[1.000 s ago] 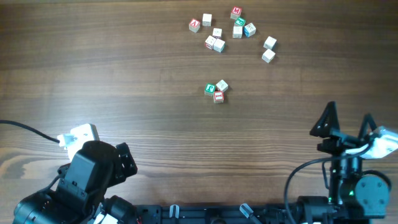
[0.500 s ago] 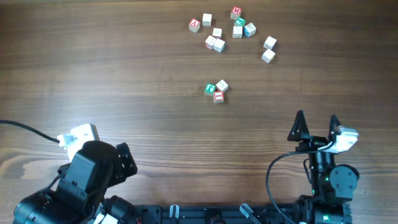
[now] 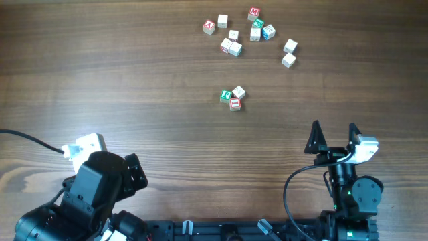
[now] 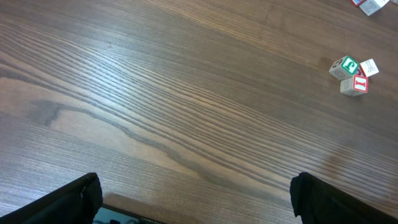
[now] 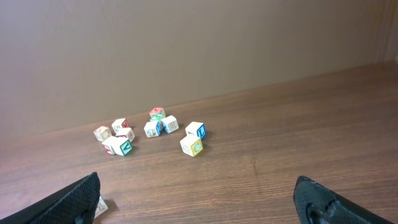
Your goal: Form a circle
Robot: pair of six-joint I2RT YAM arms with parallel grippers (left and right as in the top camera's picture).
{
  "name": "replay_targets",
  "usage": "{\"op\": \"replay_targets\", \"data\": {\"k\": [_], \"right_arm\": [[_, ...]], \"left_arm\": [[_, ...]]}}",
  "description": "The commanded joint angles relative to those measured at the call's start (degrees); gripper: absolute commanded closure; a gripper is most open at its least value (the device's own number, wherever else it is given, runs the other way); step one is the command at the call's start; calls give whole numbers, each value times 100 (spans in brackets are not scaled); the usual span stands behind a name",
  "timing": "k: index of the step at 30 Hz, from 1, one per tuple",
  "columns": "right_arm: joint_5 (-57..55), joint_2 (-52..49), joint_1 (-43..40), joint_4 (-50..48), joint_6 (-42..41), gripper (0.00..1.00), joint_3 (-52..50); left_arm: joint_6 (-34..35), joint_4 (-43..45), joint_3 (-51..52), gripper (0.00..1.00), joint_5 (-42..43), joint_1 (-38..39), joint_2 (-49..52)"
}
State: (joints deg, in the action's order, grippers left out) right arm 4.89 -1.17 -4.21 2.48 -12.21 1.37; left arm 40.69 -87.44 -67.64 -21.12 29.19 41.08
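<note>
At the near left corner of the wooden table [image 3: 134,80] sits the left arm, its body folded low with a black cable [image 3: 27,139] trailing off the edge. The left gripper [image 4: 196,202] stands wide in its wrist view, a dark fingertip in each lower corner and bare wood and part of a black-and-teal object between them. Near the middle of the table lies the circle [image 3: 233,96]: three tiny letter cubes touching in a clump, one green-faced, one red-faced, one plain, forming no ring. It is well apart from both arms and shows at the upper right of the left wrist view. Beyond it, toward the far edge and slightly right, spreads the loose scatter of cubes [image 3: 251,33]. At the near right, the right gripper [image 3: 333,134] points toward the far side, jaws spread wide and holding nothing
</note>
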Motion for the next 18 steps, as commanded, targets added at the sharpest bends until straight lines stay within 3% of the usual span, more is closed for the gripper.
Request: {"op": "replay_targets", "data": {"k": [1,18], "right_arm": [[-33,-133,17,-33,162,0,4],[-33,-688,17,-31,164,0,4]], "left_arm": [[72,-7,20,0,7,-7,11],[72,-7,20,0,7,-7,11]]}}
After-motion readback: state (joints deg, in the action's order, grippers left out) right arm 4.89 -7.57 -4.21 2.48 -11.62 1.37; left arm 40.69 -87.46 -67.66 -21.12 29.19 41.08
